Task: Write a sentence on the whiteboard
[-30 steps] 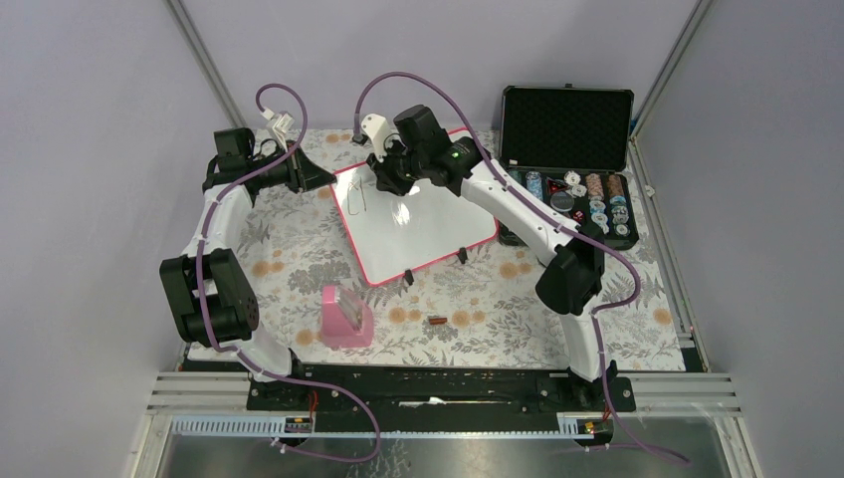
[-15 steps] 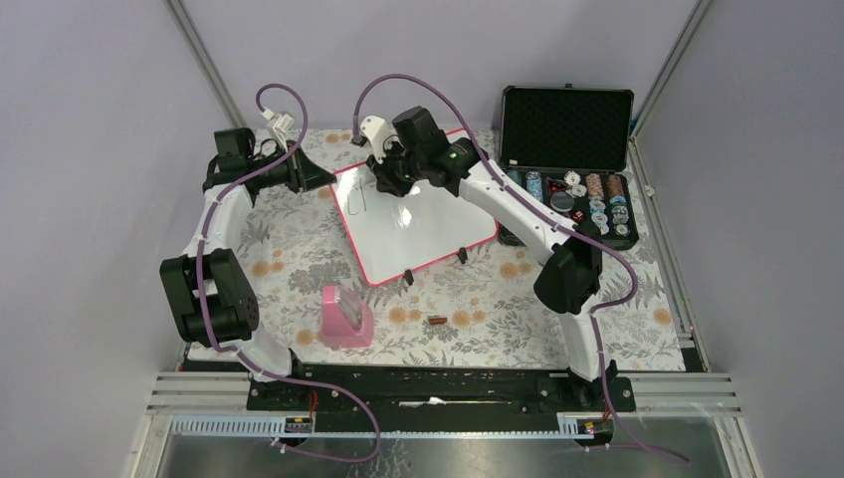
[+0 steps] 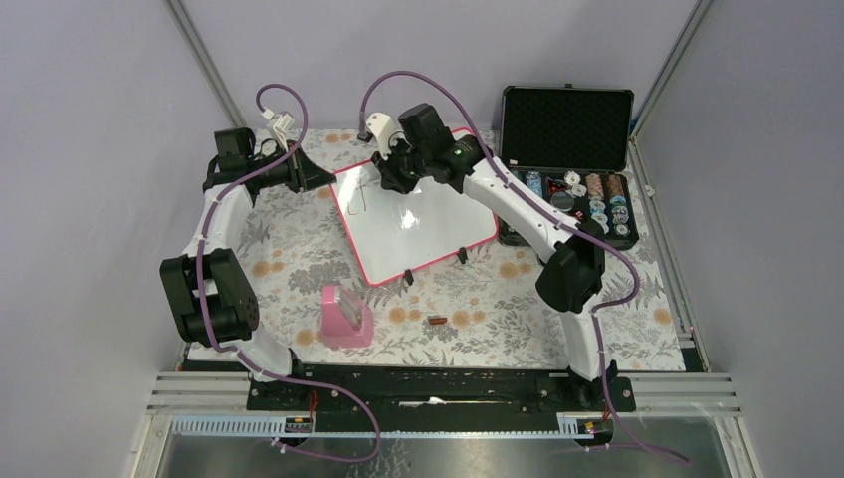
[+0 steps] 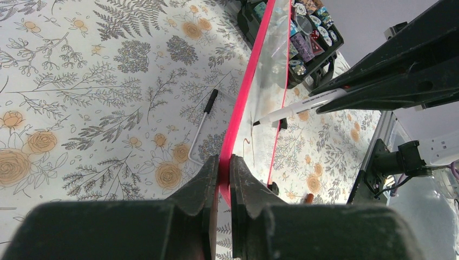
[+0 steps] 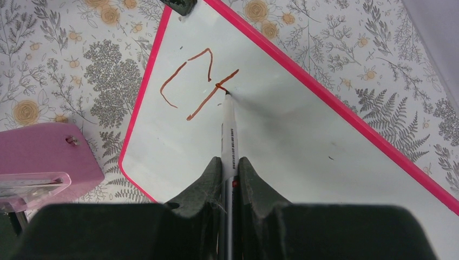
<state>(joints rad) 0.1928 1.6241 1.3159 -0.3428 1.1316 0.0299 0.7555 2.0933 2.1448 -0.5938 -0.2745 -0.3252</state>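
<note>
Whiteboard [image 3: 418,224]: stands skewed and tilted on the floral surface [image 3: 299,249], far edge raised, far-centre between the two arms. It has a pink frame and two black feet on the near long edge. Almost all of the white face is blank.
Case [image 3: 567,129]: black, lid up, far right, just beside the board. No part in this step.
Left pincer [image 4: 224,158]: fingers together, clamped on the pink frame at the board's left edge. Judged a brace, so that the board does not slide or turn under the pen.
Right pincer [image 5: 230,161]: clamped on the pen barrel, reaching over the far-left part of the board.
Pink box [image 3: 345,317]: near side of the surface, well apart from the board. Untouched.
Marker [image 5: 229,130]: white barrel running straight out from the fingers, tip touching the board at the end of a short stroke that branches off a longer one. The grip looks firm enough to hold the tip steady.
Sentence [image 5: 195,86]: a "C" and part of a second letter, thin reddish-brown strokes near one corner. Starting in the corner leaves room for the rest.
Progress: early, judged; nearly the whole sentence is unwritten.
Risk: if the brace slips, the line drifts.
</note>
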